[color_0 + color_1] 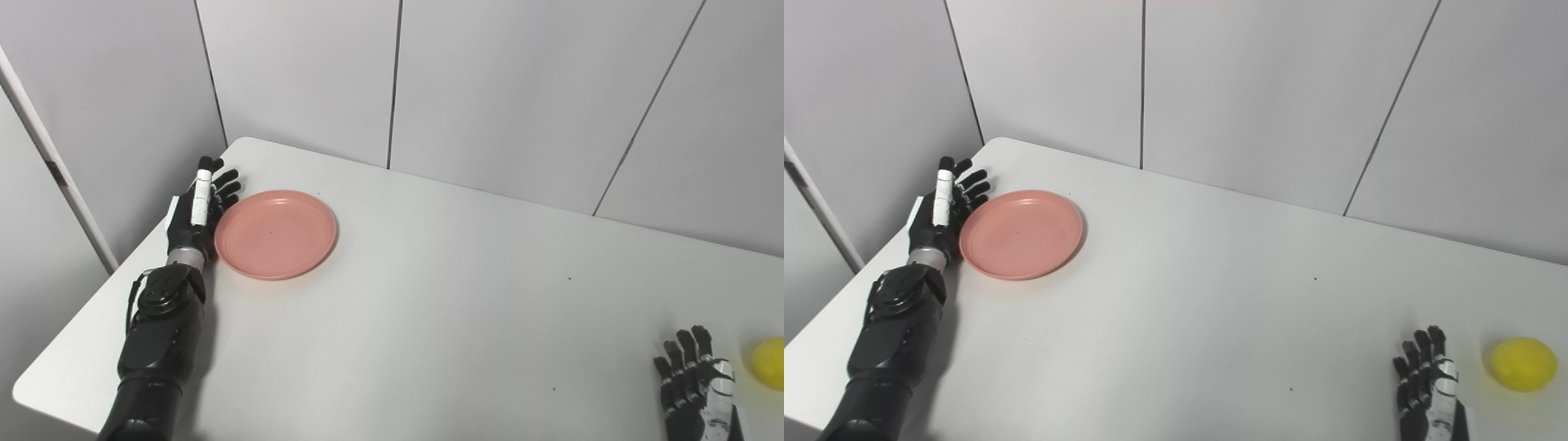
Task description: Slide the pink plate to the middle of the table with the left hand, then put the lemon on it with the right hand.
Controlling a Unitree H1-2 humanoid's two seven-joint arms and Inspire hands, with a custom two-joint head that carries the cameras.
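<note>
Left eye view: the left hand [197, 211], fingers apart, stands edge-on against the pink plate [275, 234] at the bench's [429, 318] far-left corner; push flat (low on the rim). Right eye view: the right hand [1427, 383], fingers apart, waits beside the lemon [1522, 364].

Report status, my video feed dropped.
Left robot hand open against pink plate at table's left end. Right robot hand open beside lemon. Nothing in between.
</note>
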